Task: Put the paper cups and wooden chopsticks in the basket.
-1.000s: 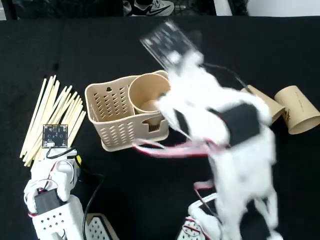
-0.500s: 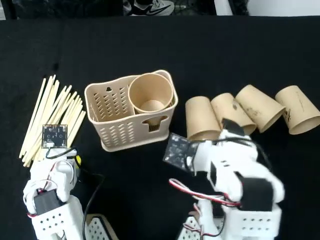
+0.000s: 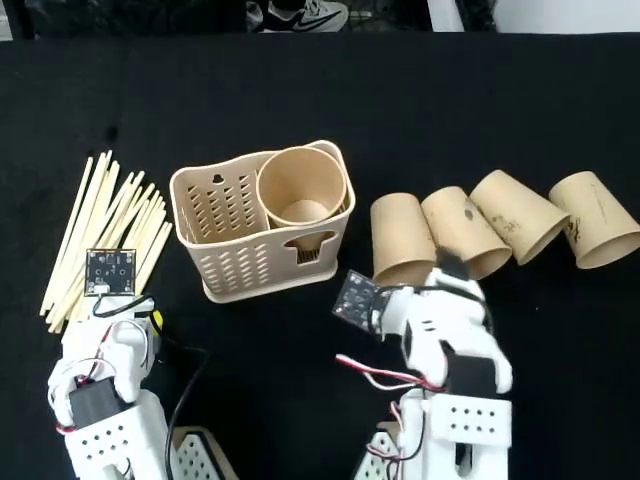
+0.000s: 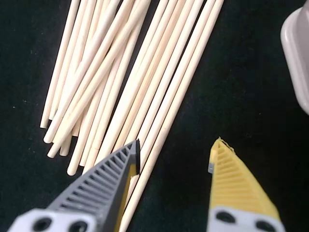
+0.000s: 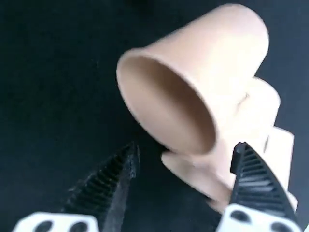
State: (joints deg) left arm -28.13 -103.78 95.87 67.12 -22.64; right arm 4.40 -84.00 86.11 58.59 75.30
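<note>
White left arm [image 3: 105, 415] and right arm [image 3: 455, 395], red and black cables. Left gripper [image 4: 177, 142]: one grey ribbed finger, one yellow. Right gripper [image 5: 186, 145]: black ribbed fingers, white bases behind them.

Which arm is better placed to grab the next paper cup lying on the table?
Likely right: the right gripper is open facing the mouth of the nearest cup, while the left gripper sits open over the chopsticks, across the basket from the cups.

High cam was fixed overhead and looked down on the whole tabletop [image 3: 500, 100], arms at its near edge. Left wrist cam looked past the left end effector [image 4: 176, 145], close on the chopsticks [image 4: 130, 72]. Right wrist cam looked past the right end effector [image 5: 186, 147] into a paper cup [image 5: 193, 96], close. High view shared both patches.
</note>
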